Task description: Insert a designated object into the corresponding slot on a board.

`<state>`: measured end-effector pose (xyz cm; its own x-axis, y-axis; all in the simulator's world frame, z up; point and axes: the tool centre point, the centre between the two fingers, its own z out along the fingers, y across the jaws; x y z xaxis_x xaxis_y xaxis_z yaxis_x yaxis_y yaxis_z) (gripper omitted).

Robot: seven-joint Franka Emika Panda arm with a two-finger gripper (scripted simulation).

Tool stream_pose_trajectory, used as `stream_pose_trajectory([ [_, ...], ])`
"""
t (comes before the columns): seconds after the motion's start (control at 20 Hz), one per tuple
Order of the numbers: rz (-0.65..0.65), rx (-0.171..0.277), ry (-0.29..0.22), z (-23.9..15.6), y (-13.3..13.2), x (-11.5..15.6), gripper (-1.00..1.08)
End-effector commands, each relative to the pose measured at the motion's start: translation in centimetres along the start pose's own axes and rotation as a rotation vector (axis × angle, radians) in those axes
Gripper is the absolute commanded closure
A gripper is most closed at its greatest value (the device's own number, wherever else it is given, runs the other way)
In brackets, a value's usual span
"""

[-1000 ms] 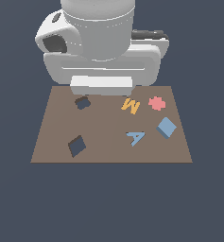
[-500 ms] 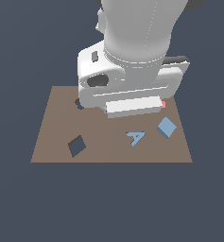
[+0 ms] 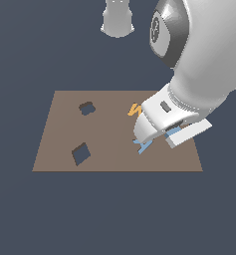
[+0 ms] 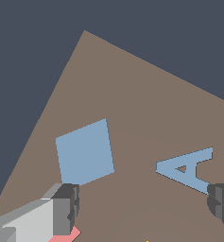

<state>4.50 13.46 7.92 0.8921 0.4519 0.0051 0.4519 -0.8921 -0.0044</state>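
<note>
The gripper (image 4: 142,203) is spread wide and holds nothing; in the wrist view one finger (image 4: 66,208) is just beside a corner of the block (image 4: 85,152) and the other finger (image 4: 222,203) is near the foot of the letter A (image 4: 186,168). The block lies flat on the board (image 3: 109,134), close to the edge at the exterior view's right, where the arm hides most of it. The slot (image 3: 81,153) is well apart from it, on the exterior view's left of the board, turned like a diamond, and a smaller notched hole (image 3: 86,107) is further back. I think the gripper is not yet centred: the block is near one finger and not between the two. If it goes down like this, that finger may land on the block or push it aside, and the other finger may touch the A and drag it. A pink piece (image 4: 66,235) is also just under the near finger and could be disturbed. The block is thin, so a shallow grasp may slip. Later, the block must be turned to match the diamond slot; if the angle is wrong it will rest on the rim and not drop in. It could also be carried to the notched hole by mistake.
</note>
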Motion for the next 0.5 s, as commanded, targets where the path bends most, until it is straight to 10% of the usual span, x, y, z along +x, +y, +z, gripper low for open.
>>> stream_pose_trajectory([
  [0.0, -0.066, -0.001, -0.001, 1.2, -1.7, 0.8, -0.92],
  [0.45, -0.160, -0.004, -0.005, 3.0, -4.4, 1.7, -0.92],
])
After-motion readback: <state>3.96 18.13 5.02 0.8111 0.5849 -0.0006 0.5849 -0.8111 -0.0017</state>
